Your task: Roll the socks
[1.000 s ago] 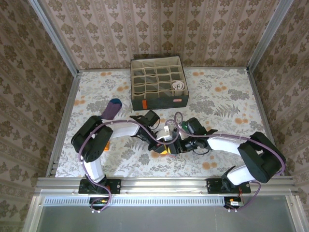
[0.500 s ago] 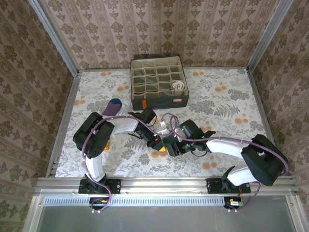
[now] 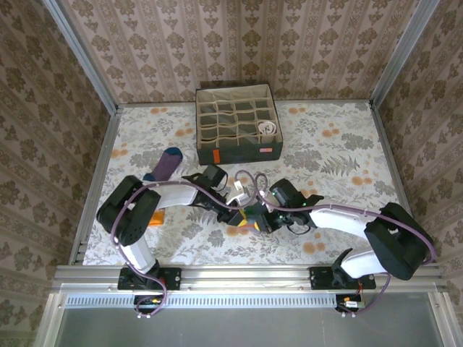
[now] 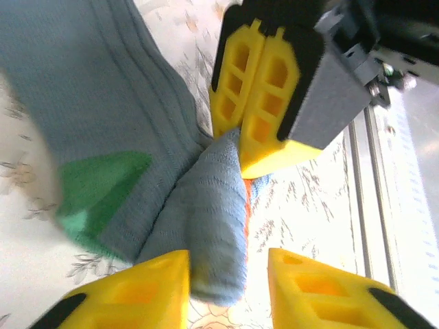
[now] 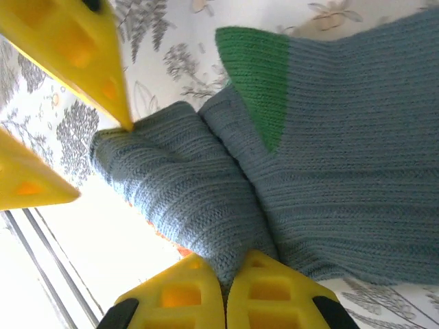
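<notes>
Right hand (image 5: 226, 266) is clamped tight on a fold of the grey-blue sock (image 5: 357, 171), green toe showing, down on the floral bench (image 3: 340, 152) between the two arms. Left hand (image 4: 226, 264) is released, fingers spread either side of the bunched end. Purple sock (image 3: 168, 163) lies well apart, off left.

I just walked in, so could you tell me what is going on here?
Both arms meet mid-table over the grey-blue sock. The right gripper is shut on a bunched fold of it; the left gripper is open, that fold between its fingers. A purple sock lies to the left, and the compartment box sits at the back.
</notes>
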### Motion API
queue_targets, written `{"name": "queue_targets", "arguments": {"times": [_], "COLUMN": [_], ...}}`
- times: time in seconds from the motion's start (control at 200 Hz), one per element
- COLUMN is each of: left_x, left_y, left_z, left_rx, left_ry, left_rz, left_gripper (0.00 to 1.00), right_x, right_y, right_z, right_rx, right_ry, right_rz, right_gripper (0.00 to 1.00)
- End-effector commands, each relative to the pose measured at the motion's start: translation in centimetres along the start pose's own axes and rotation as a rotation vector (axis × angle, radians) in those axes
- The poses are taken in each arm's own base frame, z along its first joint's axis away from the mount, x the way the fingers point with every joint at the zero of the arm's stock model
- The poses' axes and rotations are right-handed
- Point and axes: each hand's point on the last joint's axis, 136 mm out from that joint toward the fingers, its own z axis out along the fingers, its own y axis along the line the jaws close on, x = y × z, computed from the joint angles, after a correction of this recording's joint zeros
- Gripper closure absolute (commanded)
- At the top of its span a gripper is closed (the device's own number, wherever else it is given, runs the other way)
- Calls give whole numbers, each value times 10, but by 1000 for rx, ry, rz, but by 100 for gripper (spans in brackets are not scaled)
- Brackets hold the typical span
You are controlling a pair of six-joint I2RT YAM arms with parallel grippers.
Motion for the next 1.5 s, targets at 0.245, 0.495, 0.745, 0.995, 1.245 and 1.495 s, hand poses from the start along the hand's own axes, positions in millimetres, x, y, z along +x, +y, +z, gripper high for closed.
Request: {"name": "queue_targets", "arguments": {"times": [0.245,0.495,0.745,0.995,1.245,1.495], "left_x": [-32,-37,-34,-20,8,23], "left_y": [-8,1,13,23,30,31], "left_z": [-21,-8,15,37,48,54], "left_rx": [-214,-209,-138,-61,-76,-107], "left_ry": [-199,-168,-129,-16,101,147], "left_rz": [423,455,346,202,100,37], "left_gripper": [44,40,43,75,86,90], "right_x": [17,19,26,15,-10,5], "right_y": [-18,-27,-39,-33,-24,-23], "right_z": [7,13,11,6,-16,-2], "right_rx": [-51,-56,17,4,23,40], "right_ry": [152,200,239,196,56,101], "right_rz": [234,308,315,275,214,212], "right_gripper": [100,100,100,100,75,67]}}
